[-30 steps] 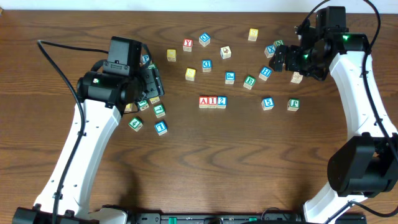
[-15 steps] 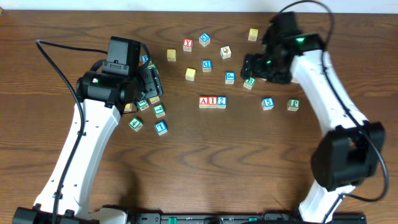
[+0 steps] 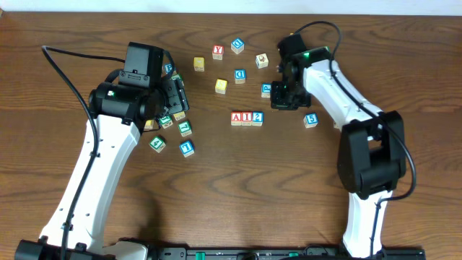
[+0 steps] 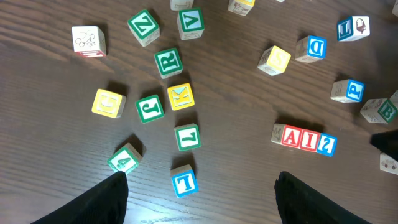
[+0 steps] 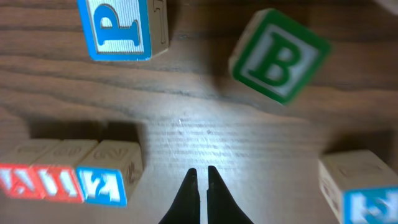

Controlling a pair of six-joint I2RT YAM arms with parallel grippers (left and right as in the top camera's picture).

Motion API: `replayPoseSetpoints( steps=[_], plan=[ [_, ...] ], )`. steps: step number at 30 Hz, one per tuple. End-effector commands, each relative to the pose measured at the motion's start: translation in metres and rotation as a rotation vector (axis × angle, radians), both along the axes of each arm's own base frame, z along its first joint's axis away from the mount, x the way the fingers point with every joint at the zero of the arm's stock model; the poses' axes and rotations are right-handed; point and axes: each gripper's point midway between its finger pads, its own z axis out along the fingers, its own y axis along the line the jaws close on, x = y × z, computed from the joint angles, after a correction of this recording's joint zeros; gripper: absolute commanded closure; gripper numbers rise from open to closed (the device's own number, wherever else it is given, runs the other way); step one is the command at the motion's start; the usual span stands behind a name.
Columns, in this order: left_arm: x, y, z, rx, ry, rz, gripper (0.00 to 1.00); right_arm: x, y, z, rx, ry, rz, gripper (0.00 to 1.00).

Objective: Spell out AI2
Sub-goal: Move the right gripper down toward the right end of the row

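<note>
**Right gripper shut beside finished AI2 row**

The right gripper (image 5: 199,171) is hanging over bare table (image 5: 205,134) wood with its two fingertips pressing together, pinching nothing. In its wrist view, the row is lying just to the left of the fingertips, near them but apart. The blue-framed 2 cube (image 5: 102,183) is sitting nearest, the red-framed I cube (image 5: 65,183) is touching it on the far side, and the red-framed A cube (image 5: 18,177) is running off the frame edge. From overhead, the three are reading A, I, 2 in one straight line, faces touching.

Ahead of the fingertips and to the left, a blue-framed P cube (image 5: 118,28) is resting. Ahead and to the right, a green-framed B cube (image 5: 280,53) is sitting turned at an angle. To the right of the fingers, a blue-framed cube (image 5: 367,205) is showing only in part, its letter unreadable.

The left gripper (image 4: 202,179) is holding its fingers spread wide, with nothing between them. The row is lying ahead of its right-side finger. A loose scatter of green, yellow and blue cubes is lying ahead, between the fingers, a blue-framed L cube (image 4: 183,182) closest.
</note>
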Motion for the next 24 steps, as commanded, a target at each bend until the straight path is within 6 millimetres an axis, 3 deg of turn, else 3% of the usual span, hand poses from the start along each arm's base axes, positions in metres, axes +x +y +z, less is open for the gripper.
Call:
replayPoseSetpoints(
  steps=[1,7,24],
  plan=[
    [0.0,0.004,-0.006,0.022,0.016,-0.002,0.25,-0.002,0.012,-0.009,-0.011,0.004,0.017,0.99],
    [0.0,0.004,-0.006,0.022,0.016,-0.002,0.25,-0.006,0.025,-0.012,-0.011,-0.001,0.052,0.99],
    [0.001,0.017,-0.006,0.088,0.007,0.033,0.25,-0.007,0.037,-0.023,-0.012,0.002,0.079,0.99]
  ],
)
